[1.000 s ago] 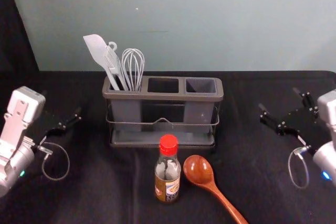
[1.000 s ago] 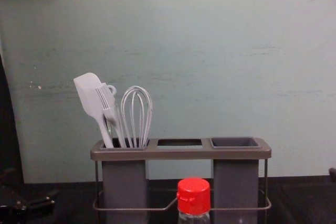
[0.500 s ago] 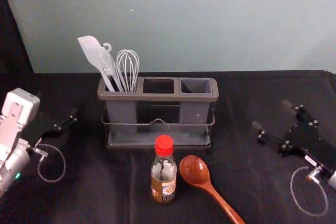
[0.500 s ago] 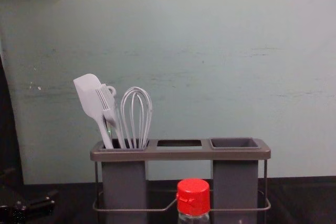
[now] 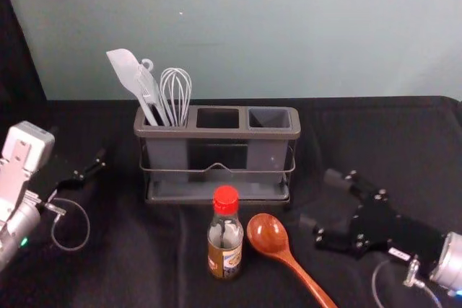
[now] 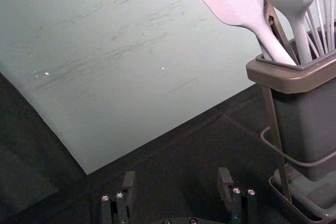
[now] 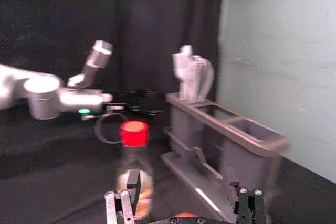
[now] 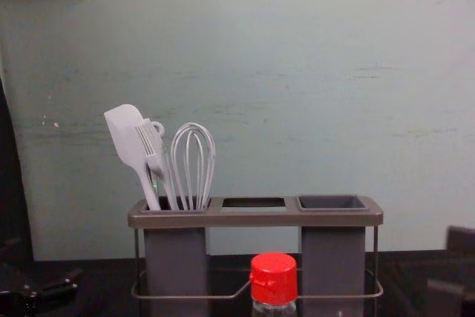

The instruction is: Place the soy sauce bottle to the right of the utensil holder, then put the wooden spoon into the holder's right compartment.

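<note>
Right gripper (image 5: 320, 200), fingers apart, now swung inward near spoon (image 5: 268, 234), seemingly to grasp bottle (image 5: 225, 247) first, with left gripper (image 6: 177, 176) idle at left.

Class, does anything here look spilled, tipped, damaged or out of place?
Nothing stands out. The bottle stands upright, red cap on; the holder stands behind it, whisk and spatula leaning in its left compartment; the spoon lies on the table. I see no spill.
</note>
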